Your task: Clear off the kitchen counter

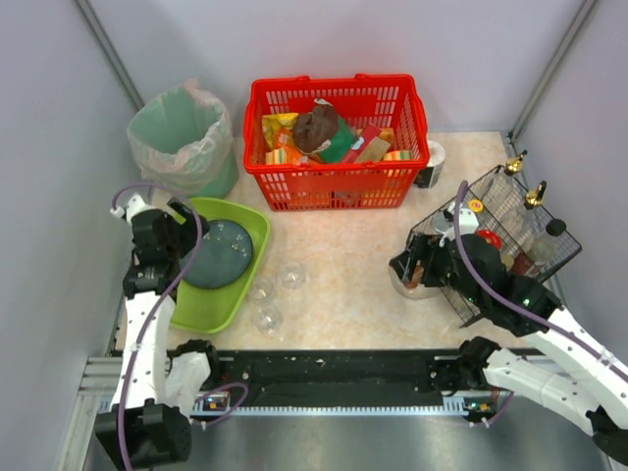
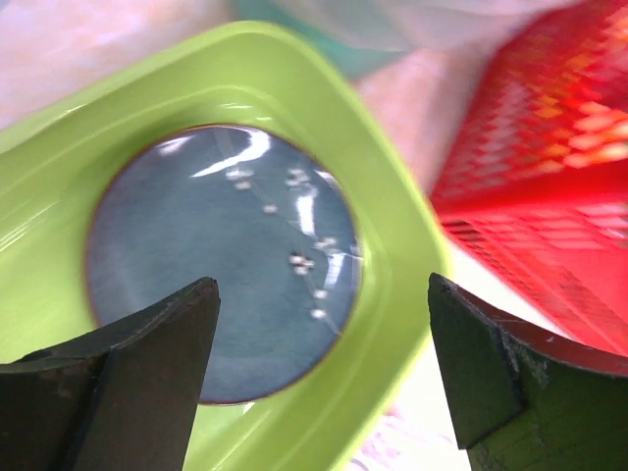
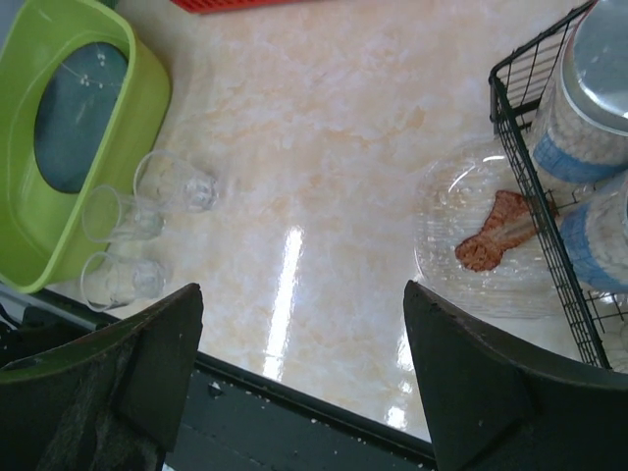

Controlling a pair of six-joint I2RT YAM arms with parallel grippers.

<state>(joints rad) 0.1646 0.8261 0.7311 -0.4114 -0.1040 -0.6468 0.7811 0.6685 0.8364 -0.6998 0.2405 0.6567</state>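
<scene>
under both arms lies the kitchen counter (image 1: 343,265), a flat, glossy slab of pale beige marbled stone, its long axis running left to right. at its left end the left gripper (image 2: 322,294) hangs spread and empty above a round blue-grey plate (image 2: 216,265) in a lime-green plastic tray (image 2: 392,226). the right gripper (image 3: 302,294), likewise spread and empty, hovers over the stone near its right end.
</scene>
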